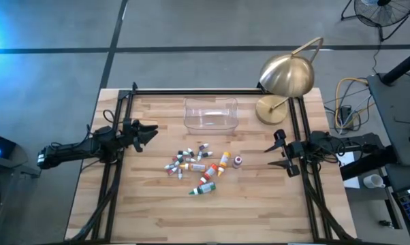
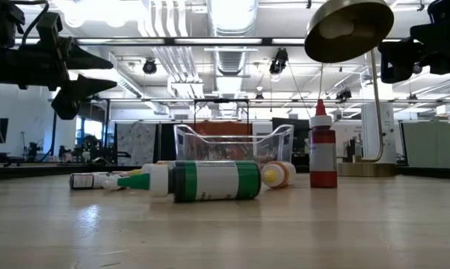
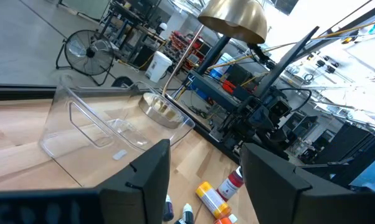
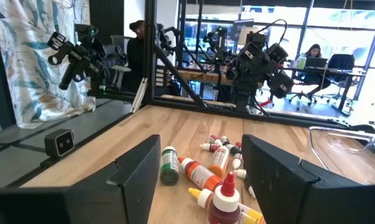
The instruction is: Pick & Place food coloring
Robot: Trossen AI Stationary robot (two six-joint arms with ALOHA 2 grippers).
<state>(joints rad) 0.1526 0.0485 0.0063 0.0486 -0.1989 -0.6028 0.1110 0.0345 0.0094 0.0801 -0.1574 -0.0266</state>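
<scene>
Hovering above the wooden table [image 1: 157, 211] at its left edge, the left gripper [image 1: 150, 132] has its fingers parted with nothing between them. The right gripper [image 1: 276, 151] hangs at the right edge, likewise spread and empty. Between them the food coloring [image 1: 197, 165] bottles lie scattered mid-table, one red bottle [image 2: 323, 149] upright, near the clear plastic tub [image 1: 210, 113] and the brass lamp [image 1: 285, 78].

Robotics lab, exposed ceiling ducts [image 2: 229, 19], more robot arms [image 4: 259, 59], workstations
</scene>
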